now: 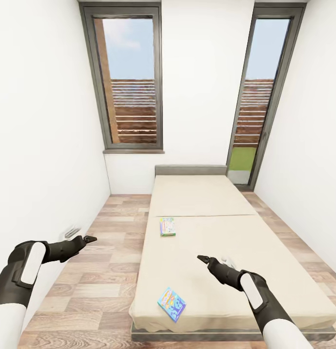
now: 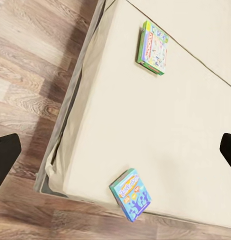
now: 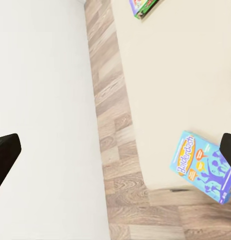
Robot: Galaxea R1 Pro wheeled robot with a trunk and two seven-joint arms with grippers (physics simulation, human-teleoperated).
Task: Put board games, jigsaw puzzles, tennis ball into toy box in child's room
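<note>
Two board games lie on the bed (image 1: pixel 221 228). The blue board game (image 1: pixel 171 304) sits near the foot edge, rotated diagonal, one corner close to the mattress rim; the right wrist view shows "Balderdash" on its cover. The green-edged board game (image 1: pixel 167 226) lies farther up, by the bed's left side, near the seam across the sheet. Both flat, apart from each other, nothing touching them.

The right gripper (image 1: pixel 202 259) hangs over the mattress between the two boxes, above neither. In its wrist view both fingertips sit at opposite frame edges, so its jaws are spread, holding nothing. The left gripper (image 1: pixel 89 239) hovers over the wood floor (image 1: pixel 90 286) beside the bed, well apart from either game; its wrist view also shows the tips wide apart, empty.

Toy box and table not in these frames, so every game needs carrying away from here.

Risks, as judgement: the blue box is thin and flat on a soft sheet, so a top-down pinch may skate off or push it over the foot edge onto the floor. Diagonal pose means fingers could close across corners and twist it out. Pressing down may bury the fingertips in bedding. The left arm is off to the side and reaching across could graze the grey frame (image 1: pixel 138 334).
</note>
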